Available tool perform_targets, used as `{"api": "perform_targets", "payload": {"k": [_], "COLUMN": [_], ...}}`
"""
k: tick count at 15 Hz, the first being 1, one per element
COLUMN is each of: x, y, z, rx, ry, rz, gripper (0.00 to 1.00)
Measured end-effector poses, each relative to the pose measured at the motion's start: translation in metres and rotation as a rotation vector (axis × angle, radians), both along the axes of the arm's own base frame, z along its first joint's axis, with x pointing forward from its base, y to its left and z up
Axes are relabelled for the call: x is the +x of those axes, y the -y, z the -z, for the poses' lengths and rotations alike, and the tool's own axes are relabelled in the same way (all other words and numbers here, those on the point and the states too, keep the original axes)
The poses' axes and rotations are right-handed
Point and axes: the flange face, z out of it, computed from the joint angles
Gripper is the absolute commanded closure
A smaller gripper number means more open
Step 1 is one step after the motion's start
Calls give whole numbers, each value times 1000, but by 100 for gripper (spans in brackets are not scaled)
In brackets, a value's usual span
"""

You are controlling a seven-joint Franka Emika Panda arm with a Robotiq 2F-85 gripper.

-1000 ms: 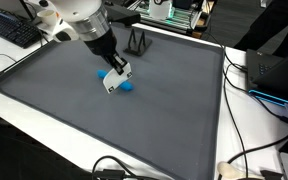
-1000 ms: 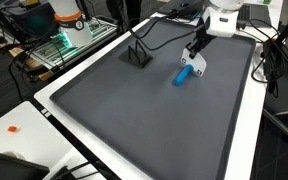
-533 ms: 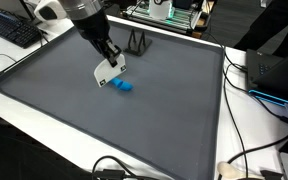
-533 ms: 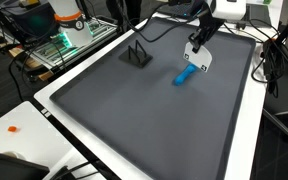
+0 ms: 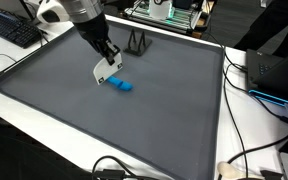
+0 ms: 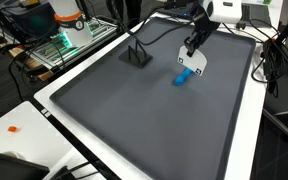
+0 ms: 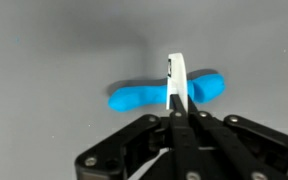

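A small blue oblong object (image 5: 122,86) lies flat on the grey mat (image 5: 174,115); it shows in both exterior views (image 6: 184,77) and in the wrist view (image 7: 134,97). My gripper (image 5: 106,70) hangs just above it and slightly to one side, not touching it. Its black fingertips hold a thin, flat white object between them. In the wrist view the held white object crosses in front of the blue object's middle. In an exterior view the gripper (image 6: 193,63) sits just above the object.
A black wire stand (image 5: 136,42) stands near the mat's far edge, also seen in an exterior view (image 6: 136,55). A keyboard (image 5: 9,30) lies beyond the mat. Cables run along the white table edge (image 5: 244,120). A small orange item (image 6: 13,129) lies off the mat.
The gripper has lifted off the blue object and drawn back a little. The blue object stays lying on the mat.
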Motion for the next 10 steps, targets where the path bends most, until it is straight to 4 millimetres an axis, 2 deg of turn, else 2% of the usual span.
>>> {"api": "perform_targets", "payload": {"k": [5,10], "x": [-2,-2], "y": [-1,-4], "z": [10,12], "rx": [-1,3], "ry": [-15,-17], "rz": [-18,-23], "gripper": [99,99]}}
